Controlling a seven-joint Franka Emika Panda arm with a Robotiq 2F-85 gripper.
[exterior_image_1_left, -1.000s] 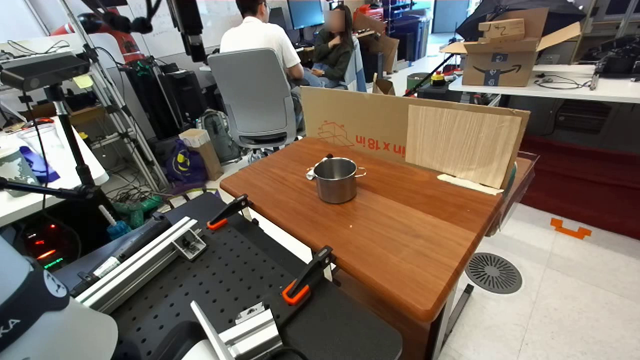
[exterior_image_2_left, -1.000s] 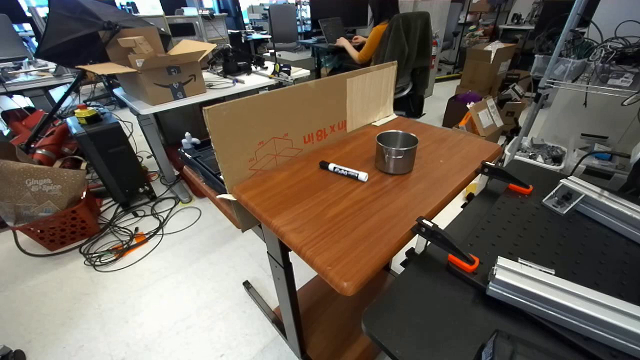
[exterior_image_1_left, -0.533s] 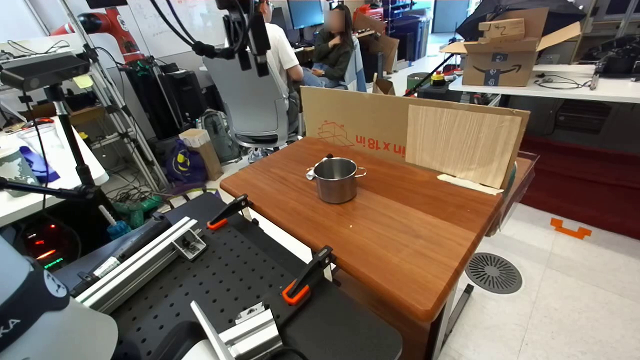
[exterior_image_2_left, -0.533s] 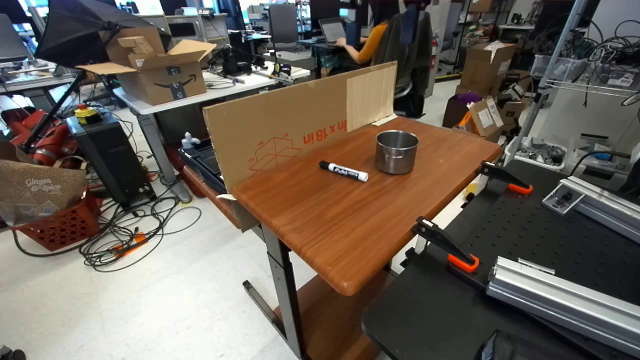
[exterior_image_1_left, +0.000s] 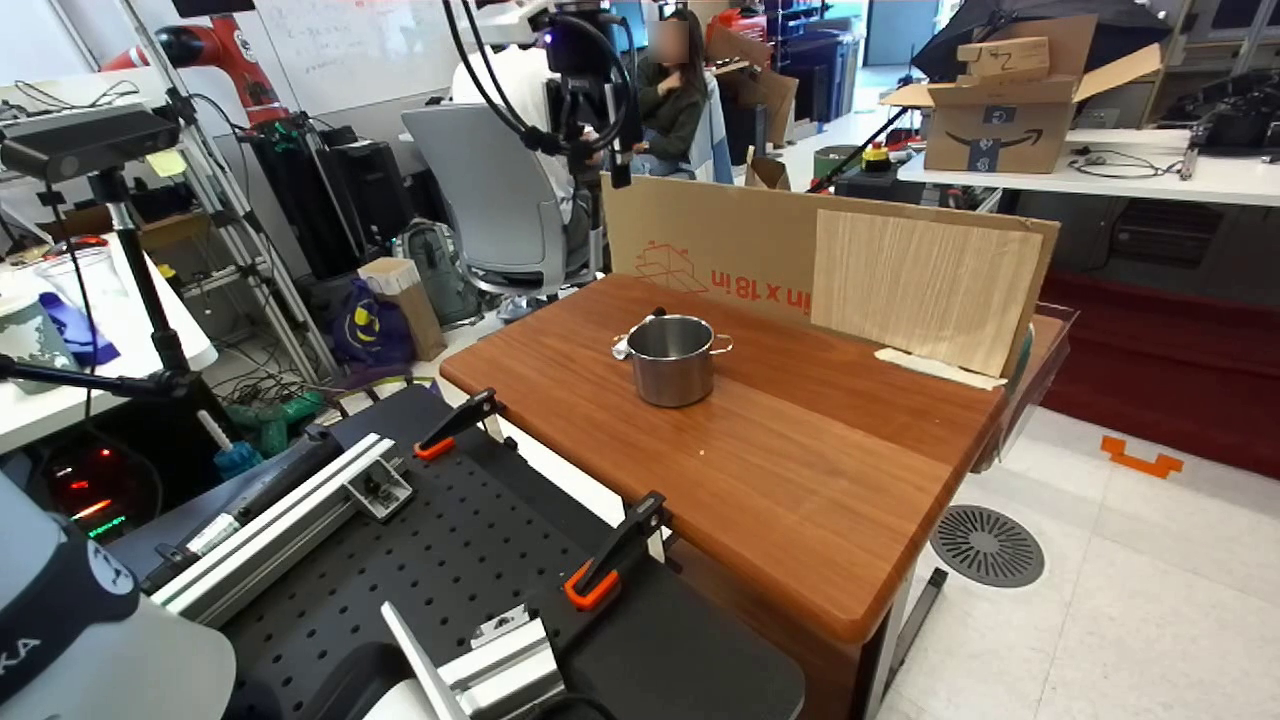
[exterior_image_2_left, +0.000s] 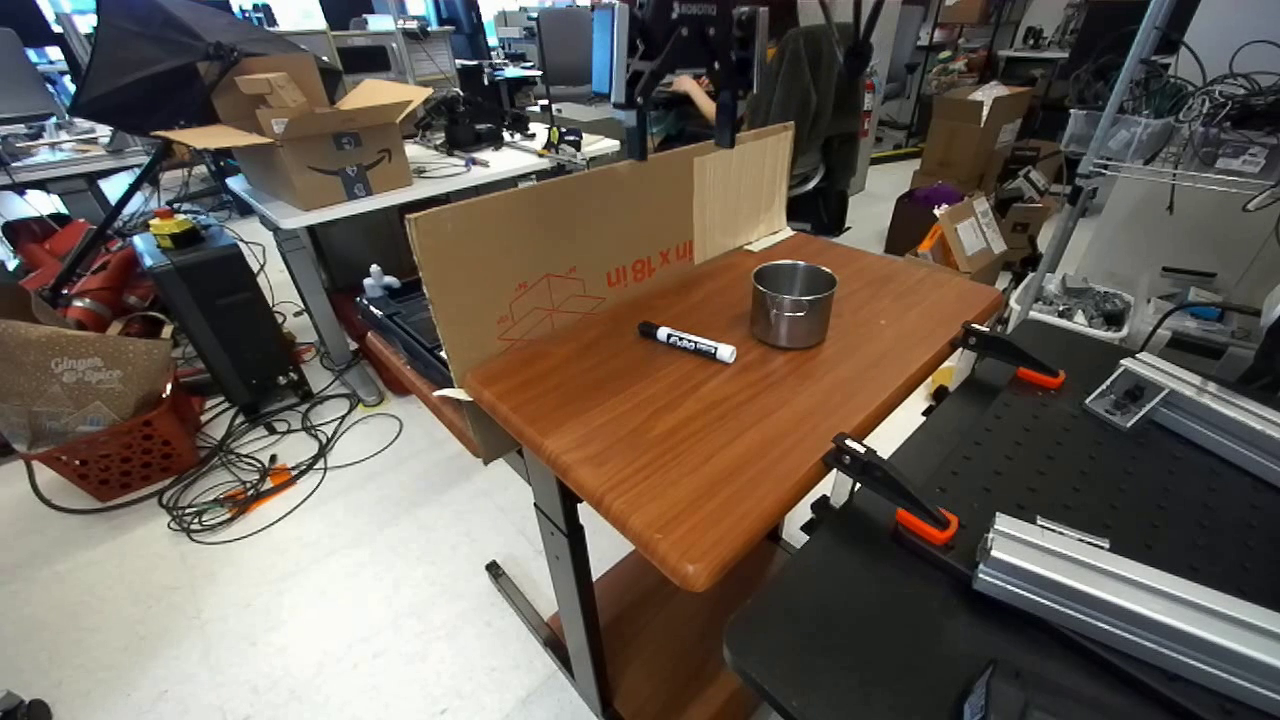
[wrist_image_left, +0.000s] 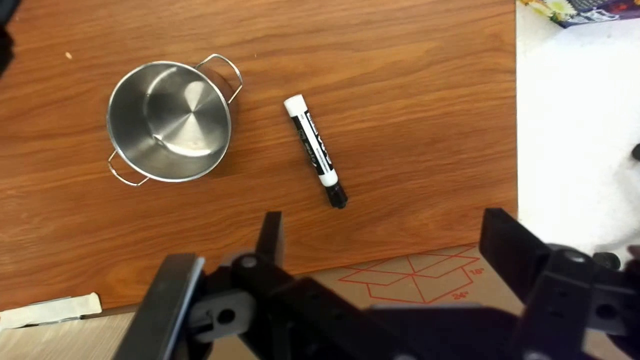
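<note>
Hovering gripper (wrist_image_left: 382, 220): I have the jaws spread wide with nothing between them, high above the table (wrist_image_left: 425, 125), touching nothing that I can see; the marker (wrist_image_left: 316, 147) looks like the nearest small thing.
Marker: lies flat between the pot (wrist_image_left: 170, 120) and the table's short edge away from the wood-patterned panel (exterior_image_1_left: 925, 285); its black cap aims at the long edge with the cardboard (exterior_image_2_left: 540, 235), its white end at the opposite long edge.
Pot: upright, just beside the marker but apart from it, one wire handle jutting out on the marker's side.
Marker and pot so far: I judge this an approach at most; neither thing is lifted, and the lowering has begun, and the rest of it and any grip are left to do.
Cardboard edge: the cardboard stands like a wall along this long edge, so I read it as my tightest side; I cannot tell how near the jaws are to its top.
Short edge past the marker: the stretch of wood here is wider than the gap from marker to pot, so I judge it the easier side.
Clamps (exterior_image_2_left: 890, 485): two, orange-tipped, by the opposite long edge, well apart from marker and pot.
</note>
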